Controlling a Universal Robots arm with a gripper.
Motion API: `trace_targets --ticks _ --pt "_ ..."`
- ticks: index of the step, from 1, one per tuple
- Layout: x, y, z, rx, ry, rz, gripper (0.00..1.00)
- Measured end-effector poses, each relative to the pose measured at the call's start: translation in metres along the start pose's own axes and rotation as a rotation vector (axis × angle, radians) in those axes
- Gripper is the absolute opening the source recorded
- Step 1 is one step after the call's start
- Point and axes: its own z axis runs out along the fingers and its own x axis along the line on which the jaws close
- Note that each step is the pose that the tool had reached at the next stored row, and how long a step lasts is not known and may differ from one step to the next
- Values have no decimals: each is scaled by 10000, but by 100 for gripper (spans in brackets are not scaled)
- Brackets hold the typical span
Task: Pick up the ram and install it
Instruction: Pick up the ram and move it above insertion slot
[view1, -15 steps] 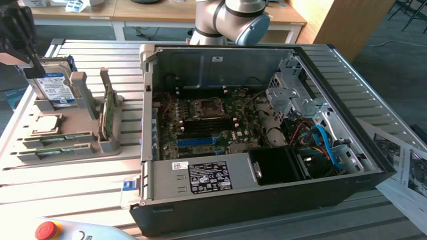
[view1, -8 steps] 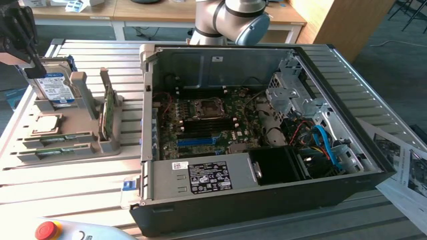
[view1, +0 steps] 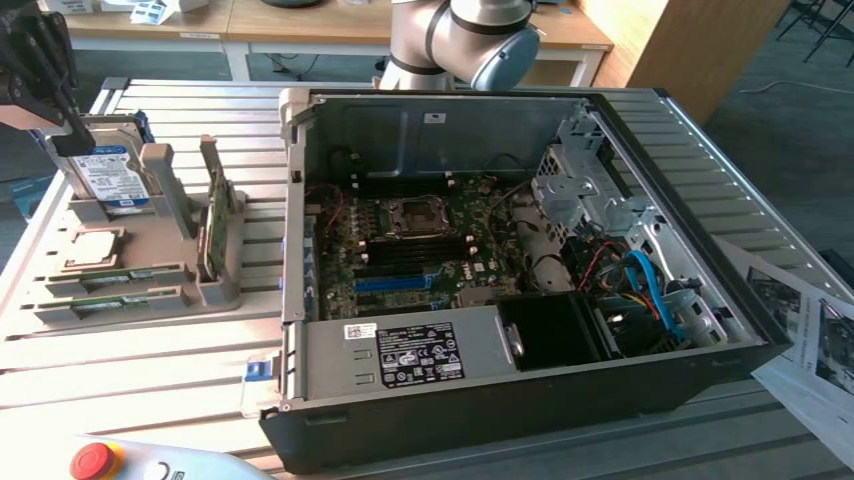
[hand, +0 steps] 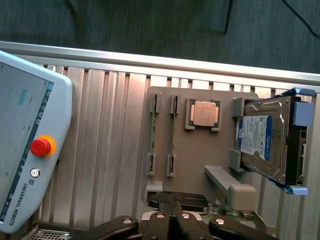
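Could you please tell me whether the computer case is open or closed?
Open: the computer case has no side panel on, so the motherboard and power supply show inside.

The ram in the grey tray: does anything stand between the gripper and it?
Nothing visible does. The ram sits on edge in an open slot of the grey tray, uncovered. The gripper hangs above the tray; the hard drive and the processor chip stand to one side of the line between them.
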Motion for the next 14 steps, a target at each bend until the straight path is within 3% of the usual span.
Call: trace_targets --ticks 7,14 --pt "0 0 0 1 -11 2 11" --pt "1 0 1 15 -148 153 11"
